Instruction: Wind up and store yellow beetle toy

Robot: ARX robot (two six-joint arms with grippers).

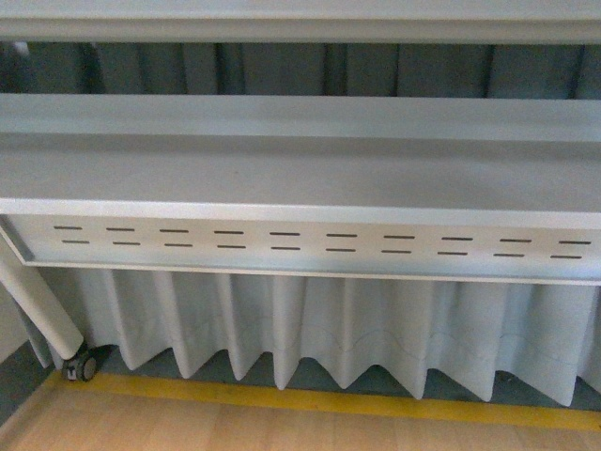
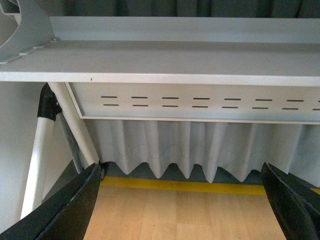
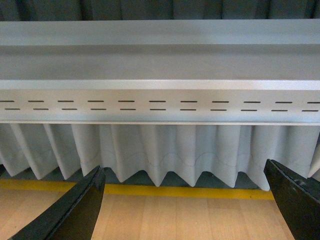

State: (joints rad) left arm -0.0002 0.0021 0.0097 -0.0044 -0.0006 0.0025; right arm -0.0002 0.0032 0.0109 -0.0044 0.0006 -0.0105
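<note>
As the left wrist view shows, the left gripper (image 2: 180,172) stands wide open, its black fingers (image 2: 75,200) far apart and holding nothing. The right gripper (image 3: 184,167) is likewise wide open and empty. Both face a long grey metal shelf (image 1: 300,174) with a slotted front panel (image 1: 319,242). Below it are a pleated pale grey curtain (image 1: 310,324), a yellow floor stripe (image 1: 329,401) and light wooden flooring (image 1: 282,432). Where the yellow beetle toy is cannot be told; no view shows it.
</note>
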